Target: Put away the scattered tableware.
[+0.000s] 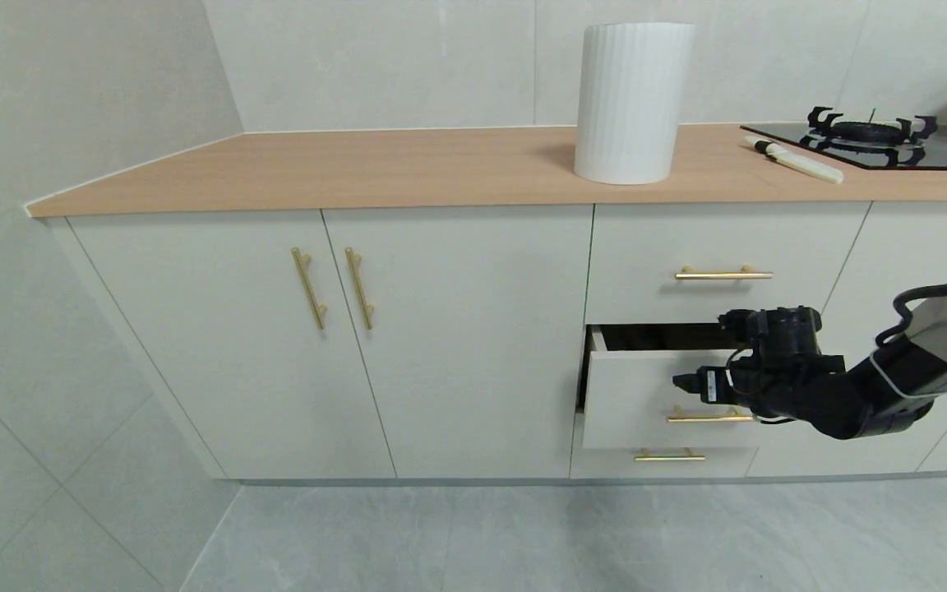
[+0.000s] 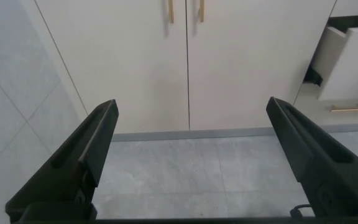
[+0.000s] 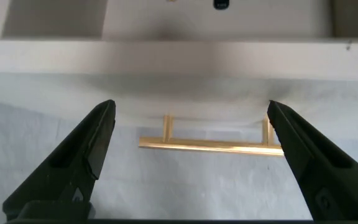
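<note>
Hovering by the handle (image 3: 210, 145) of the open drawer (image 1: 646, 395), your right gripper (image 3: 190, 109) is holding its jaws apart; your left gripper (image 2: 191, 109) is gaping too.

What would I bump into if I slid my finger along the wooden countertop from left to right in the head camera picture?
Tall white ribbed container → white knife → black stove burner.
</note>
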You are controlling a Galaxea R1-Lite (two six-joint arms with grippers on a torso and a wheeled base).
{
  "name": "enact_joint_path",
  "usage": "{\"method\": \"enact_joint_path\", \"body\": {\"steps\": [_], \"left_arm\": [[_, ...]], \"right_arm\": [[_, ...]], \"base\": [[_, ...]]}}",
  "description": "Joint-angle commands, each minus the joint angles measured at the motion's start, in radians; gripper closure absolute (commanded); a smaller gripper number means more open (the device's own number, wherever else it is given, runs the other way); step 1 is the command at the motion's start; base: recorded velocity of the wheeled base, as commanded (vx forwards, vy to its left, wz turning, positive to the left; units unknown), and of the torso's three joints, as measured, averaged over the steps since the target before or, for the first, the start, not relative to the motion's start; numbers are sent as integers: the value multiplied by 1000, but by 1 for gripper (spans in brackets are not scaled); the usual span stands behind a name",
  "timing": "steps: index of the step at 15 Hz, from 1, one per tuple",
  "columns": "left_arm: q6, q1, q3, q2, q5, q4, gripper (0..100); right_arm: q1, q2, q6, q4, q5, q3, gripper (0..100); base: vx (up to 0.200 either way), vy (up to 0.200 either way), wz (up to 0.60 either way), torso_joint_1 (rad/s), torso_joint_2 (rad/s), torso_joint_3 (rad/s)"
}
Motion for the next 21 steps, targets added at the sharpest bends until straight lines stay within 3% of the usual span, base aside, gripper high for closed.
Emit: {"method": "enact_joint_path", "body": {"steps": [1, 7, 15, 21], "left_arm": [[0, 0, 0, 0, 0, 0, 0], [0, 0, 0, 0, 0, 0, 0], [0, 0, 0, 0, 0, 0, 0], [0, 0, 0, 0, 0, 0, 0]], "right_arm": [[-8, 42, 2, -4, 2, -37, 0], [-22, 100, 93, -14, -22, -139, 0], [-20, 218, 143, -54, -151, -295, 0], [-16, 238, 172, -97, -182, -332, 0]], "base": [[0, 0, 0, 0, 0, 0], [0, 0, 0, 0, 0, 0], [0, 0, 0, 0, 0, 0], [0, 0, 0, 0, 0, 0]]}}
